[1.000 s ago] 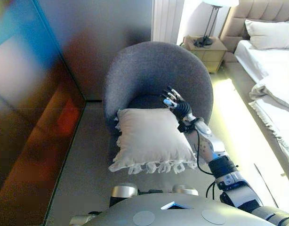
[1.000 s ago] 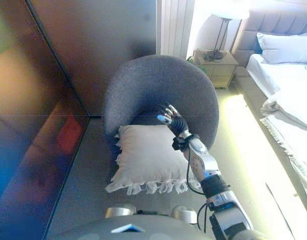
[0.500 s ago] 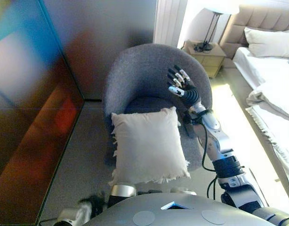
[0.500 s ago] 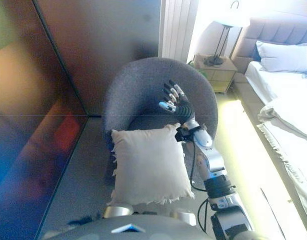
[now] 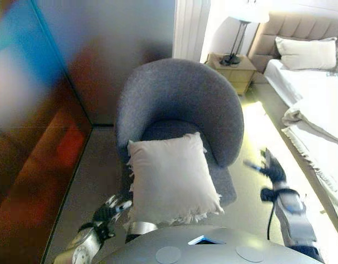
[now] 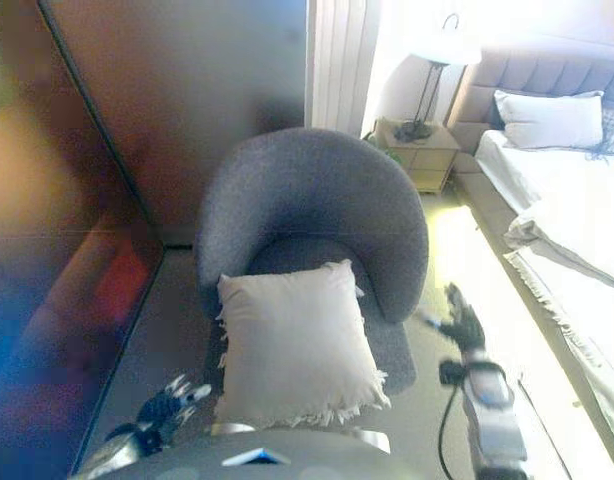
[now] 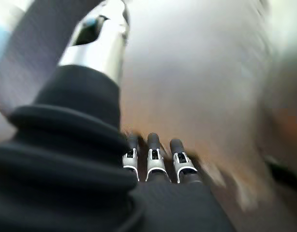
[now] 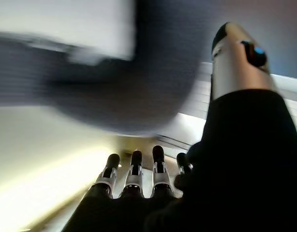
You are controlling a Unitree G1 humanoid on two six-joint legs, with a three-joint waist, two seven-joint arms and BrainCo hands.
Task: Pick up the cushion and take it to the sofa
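Cushion: white square fringed fabric cushion (image 5: 172, 177) on seat of grey rounded upholstered armchair (image 5: 180, 104), unheld | left robot hand (image 5: 111, 212) open, near its lower corner | right robot hand (image 5: 271, 170) open, well apart | risk: one-sided grip lets cushion slide off.
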